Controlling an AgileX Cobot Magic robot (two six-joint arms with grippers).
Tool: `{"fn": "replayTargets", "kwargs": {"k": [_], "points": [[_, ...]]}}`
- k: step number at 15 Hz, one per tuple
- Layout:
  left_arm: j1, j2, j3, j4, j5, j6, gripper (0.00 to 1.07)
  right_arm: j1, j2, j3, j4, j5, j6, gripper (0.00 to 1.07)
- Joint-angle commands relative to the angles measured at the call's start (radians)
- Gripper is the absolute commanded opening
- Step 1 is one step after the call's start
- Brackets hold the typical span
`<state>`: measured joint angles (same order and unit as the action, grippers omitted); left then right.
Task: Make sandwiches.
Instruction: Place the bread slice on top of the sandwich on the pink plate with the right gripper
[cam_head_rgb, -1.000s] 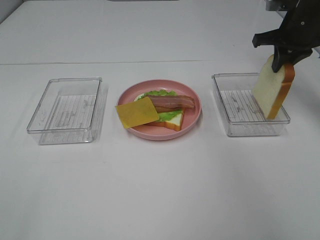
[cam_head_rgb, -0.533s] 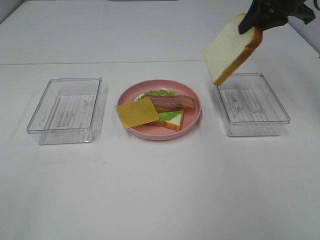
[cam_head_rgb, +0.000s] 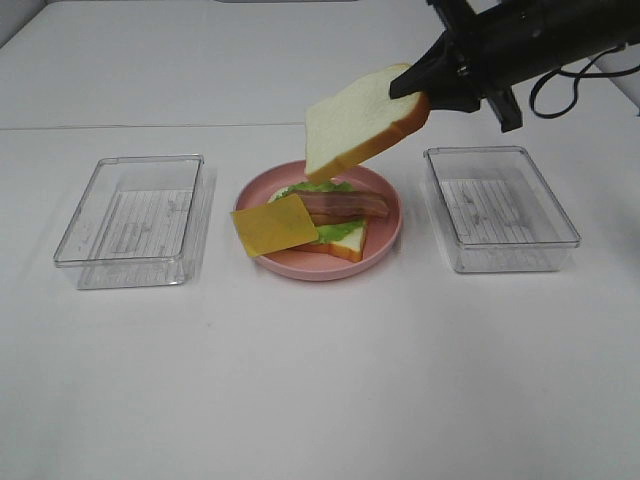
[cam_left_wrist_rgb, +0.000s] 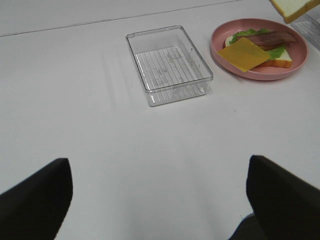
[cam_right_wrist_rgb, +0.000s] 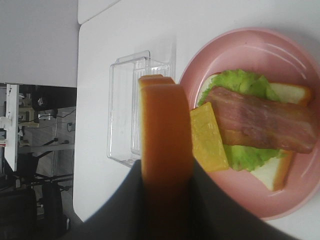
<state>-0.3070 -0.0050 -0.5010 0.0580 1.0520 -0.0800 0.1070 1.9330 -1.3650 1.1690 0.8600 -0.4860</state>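
Observation:
My right gripper (cam_head_rgb: 415, 90) is shut on a white bread slice (cam_head_rgb: 360, 125) with orange-brown crust and holds it tilted in the air above the back of the pink plate (cam_head_rgb: 392, 215). On the plate lies a stack: a bottom bread slice (cam_head_rgb: 348, 241), green lettuce (cam_head_rgb: 325, 187), a brown bacon strip (cam_head_rgb: 340, 205) and a yellow cheese square (cam_head_rgb: 273, 224) that hangs over the plate's left rim. The right wrist view shows the held slice's crust (cam_right_wrist_rgb: 165, 135) edge-on between the fingers, above the bacon (cam_right_wrist_rgb: 260, 120) and cheese (cam_right_wrist_rgb: 207, 137). My left gripper (cam_left_wrist_rgb: 157, 165) is open and empty, well short of the plate (cam_left_wrist_rgb: 260, 76).
A clear plastic tray (cam_head_rgb: 135, 220) stands left of the plate, and another (cam_head_rgb: 500, 205) stands right of it; both hold nothing. The left tray also shows in the left wrist view (cam_left_wrist_rgb: 170, 65) and the right wrist view (cam_right_wrist_rgb: 127, 115). The table is white.
My right gripper has lifted the bread slice out of the right tray and carried it left, up to above the plate. The stack and trays have not moved.

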Motion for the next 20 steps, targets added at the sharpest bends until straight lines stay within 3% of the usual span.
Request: {"fn": "replayTargets", "kwargs": {"k": [1,4,9,16,20], "points": [[0.004,-0.008,0.003,0.0,-0.005,-0.001,0.89,0.067,0.009,0.034,0.072,-0.086,-0.042,0.0],[0.004,-0.008,0.003,0.0,-0.005,-0.001,0.89,0.123,0.06,0.034,0.174,-0.171,-0.051,0.0],[0.004,-0.008,0.003,0.0,-0.005,-0.001,0.89,0.122,0.179,0.033,0.365,-0.177,-0.068,0.0],[0.004,-0.008,0.003,0.0,-0.005,-0.001,0.89,0.121,0.243,0.033,0.335,-0.206,-0.07,0.0],[0.004,-0.008,0.003,0.0,-0.005,-0.001,0.89,0.121,0.243,0.033,0.292,-0.206,-0.07,0.45]]}}
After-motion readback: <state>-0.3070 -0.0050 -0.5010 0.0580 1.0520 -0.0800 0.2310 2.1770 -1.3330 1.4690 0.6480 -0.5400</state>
